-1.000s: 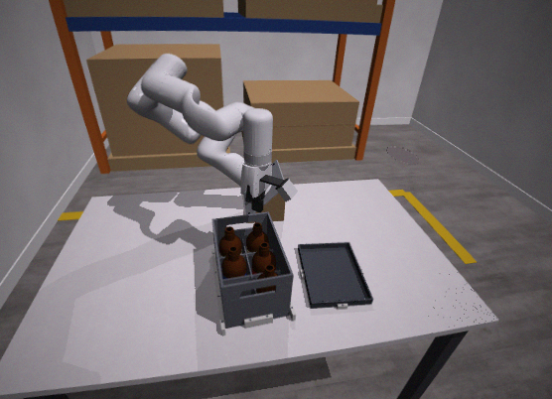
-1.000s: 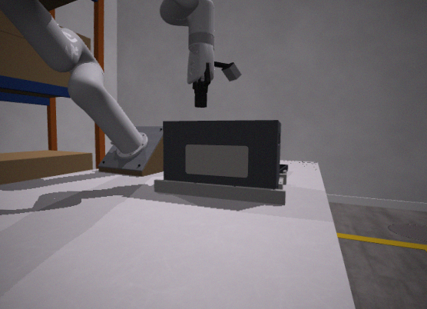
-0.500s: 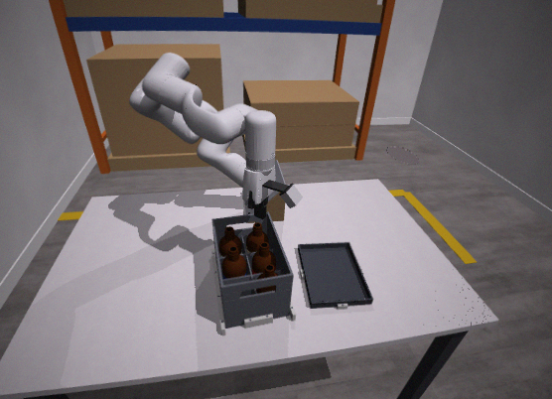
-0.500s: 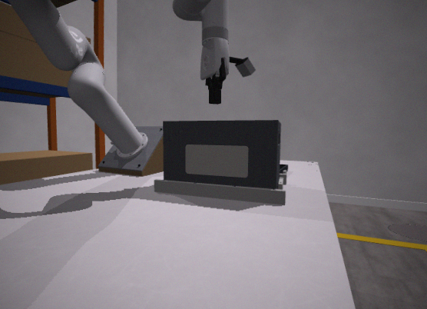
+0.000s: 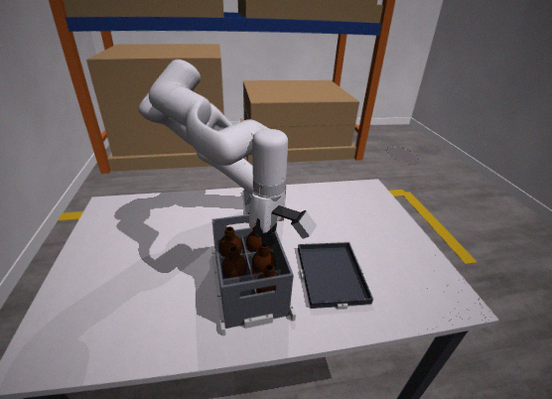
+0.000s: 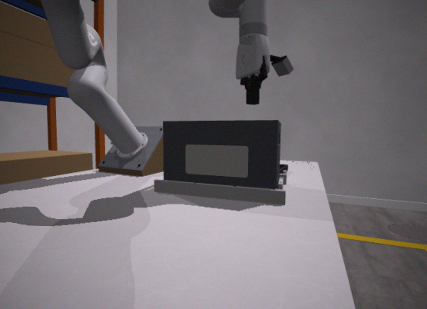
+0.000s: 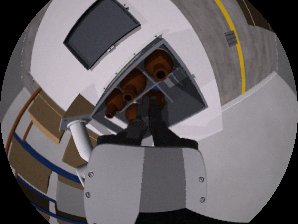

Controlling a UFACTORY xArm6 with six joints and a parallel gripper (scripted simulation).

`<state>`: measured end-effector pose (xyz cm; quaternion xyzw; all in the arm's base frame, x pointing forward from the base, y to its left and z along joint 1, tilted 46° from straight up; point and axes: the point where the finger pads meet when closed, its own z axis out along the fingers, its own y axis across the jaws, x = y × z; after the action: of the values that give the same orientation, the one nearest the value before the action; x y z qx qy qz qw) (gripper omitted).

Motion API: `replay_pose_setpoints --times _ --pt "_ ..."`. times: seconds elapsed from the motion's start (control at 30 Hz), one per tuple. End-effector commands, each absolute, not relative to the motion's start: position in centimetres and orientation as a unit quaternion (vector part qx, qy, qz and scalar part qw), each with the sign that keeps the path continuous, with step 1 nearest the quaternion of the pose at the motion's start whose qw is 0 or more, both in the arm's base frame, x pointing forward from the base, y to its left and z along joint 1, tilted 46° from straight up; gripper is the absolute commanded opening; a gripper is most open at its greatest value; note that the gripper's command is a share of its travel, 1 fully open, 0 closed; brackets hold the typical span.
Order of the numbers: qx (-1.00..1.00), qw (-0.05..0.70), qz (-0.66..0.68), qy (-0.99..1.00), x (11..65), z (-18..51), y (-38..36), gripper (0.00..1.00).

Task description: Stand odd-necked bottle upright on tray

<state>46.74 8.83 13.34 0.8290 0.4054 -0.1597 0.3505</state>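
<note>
The dark grey crate (image 5: 255, 309) (image 6: 265, 161) stands level on the table. Five brown bottles stand in it: back left (image 5: 229, 245), middle left (image 5: 233, 267), back right (image 5: 252, 242), middle right (image 5: 263, 263) and front right (image 5: 269, 271) in the top view. The neck differences are too small to tell. My gripper (image 6: 253, 101) (image 7: 149, 103) is shut and empty, pointing down above the crate. In the wrist view its fingers partly hide two bottles. The crate wall hides the bottles in the exterior view. The black tray (image 5: 334, 277) (image 7: 102, 31) lies flat beside the crate, with no bottle on it.
Low pale stops (image 5: 258, 321) sit around the crate's foot, and a small one (image 5: 342, 306) touches the tray's front edge. Crate walls and dividers surround the bottles. A shelf rack (image 5: 223, 25) with large cardboard boxes (image 5: 159, 103) stands behind the table.
</note>
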Motion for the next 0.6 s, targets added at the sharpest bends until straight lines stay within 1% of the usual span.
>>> replay_pose_setpoints --times 0.0,0.17,0.2,0.57 --pt "0.829 0.351 -0.163 0.404 49.3 12.96 8.85 0.0" --pt "0.829 0.351 -0.163 0.404 49.3 12.96 8.85 0.0" --pt "0.829 0.351 -0.163 0.404 49.3 12.96 8.85 0.65" --pt "0.829 0.351 -0.163 0.404 49.3 12.96 8.85 0.65"
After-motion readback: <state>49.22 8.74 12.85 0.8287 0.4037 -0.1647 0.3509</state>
